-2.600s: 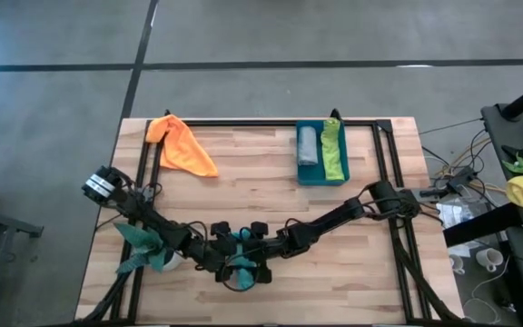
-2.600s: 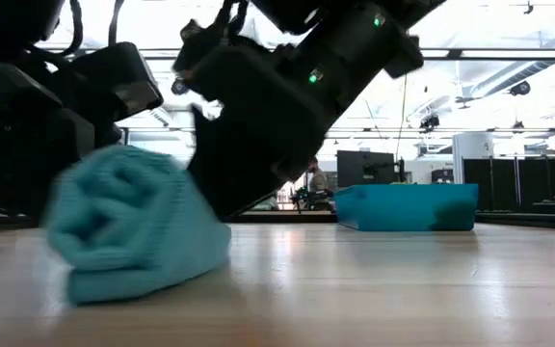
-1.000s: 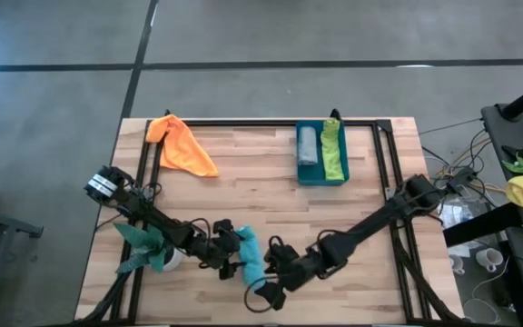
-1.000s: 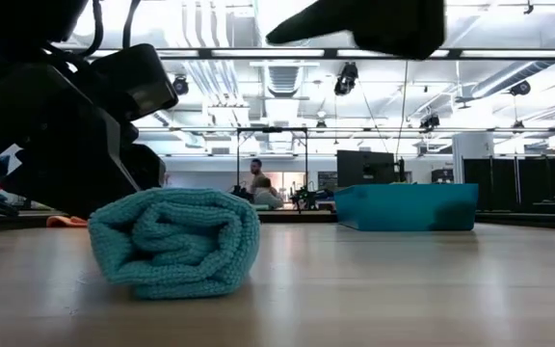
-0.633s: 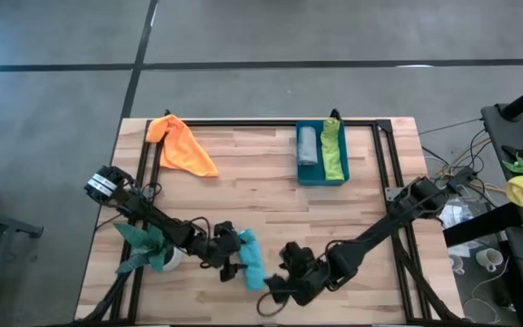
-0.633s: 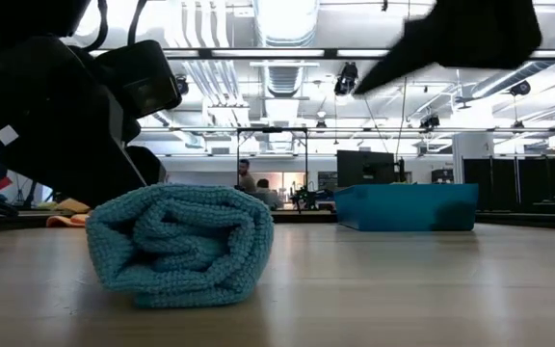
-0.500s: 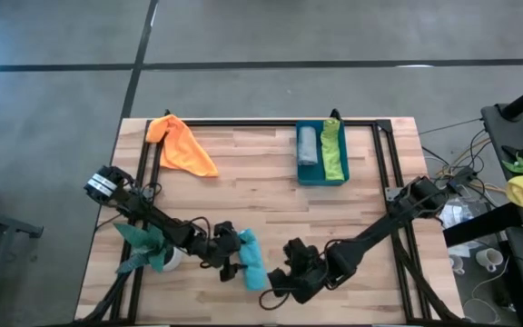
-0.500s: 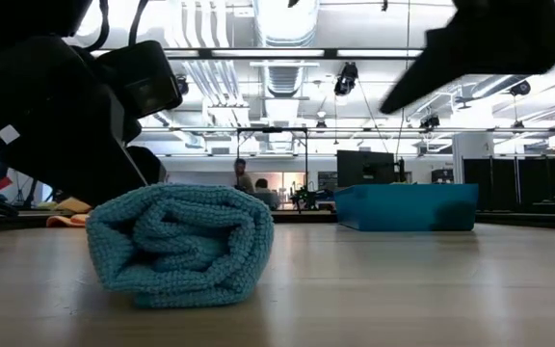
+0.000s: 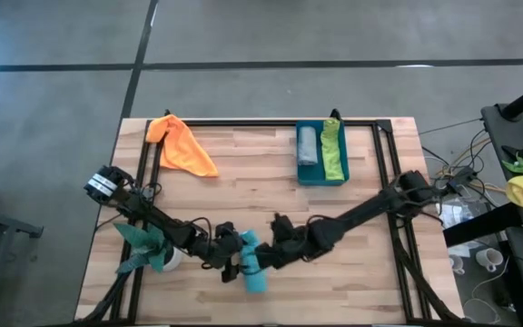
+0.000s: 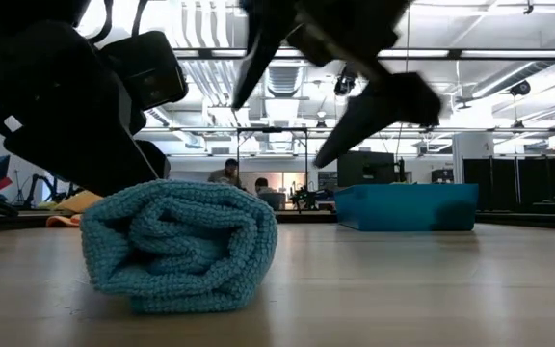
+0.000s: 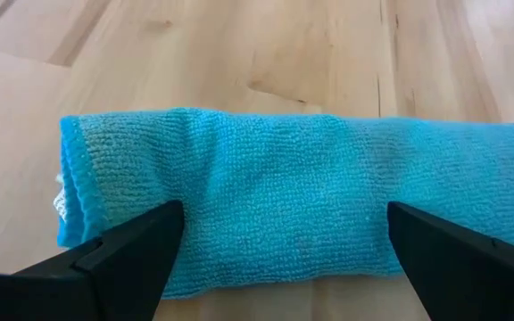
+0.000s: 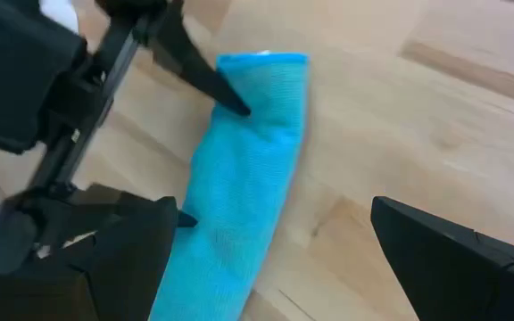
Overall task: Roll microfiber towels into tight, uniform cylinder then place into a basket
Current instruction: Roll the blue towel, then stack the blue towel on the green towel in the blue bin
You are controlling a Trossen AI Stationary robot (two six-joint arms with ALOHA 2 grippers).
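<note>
The turquoise towel [image 9: 251,265] lies rolled into a cylinder on the wood near the table's front edge, resting on its long side [image 10: 176,246]. My left gripper [image 9: 235,260] stands open at the roll's left side, low over the table. My right gripper [image 9: 269,253] hangs open just above and to the right of the roll [image 12: 248,178], touching nothing. Far back stands the teal basket [image 9: 321,179] with a grey roll [image 9: 308,145] and a lime green towel [image 9: 334,150] inside. An orange towel [image 9: 182,145] lies loose at the far left. My left gripper has its two spread fingertips [image 11: 163,223] against the roll's long side that faces the table's left [image 11: 239,241]. It comes slanting down from the left, with the fingers spaced along the roll's length. The roll lies flat on the table.
A leafy plant in a white pot [image 9: 149,247] stands beside my left arm at the near left. A black frame [image 9: 261,123] runs around the table top. Bare wood lies between the roll and the basket.
My right gripper has risen above the turquoise roll, and its wrist has rolled. It stays open. The roll and my left gripper have kept their place.
</note>
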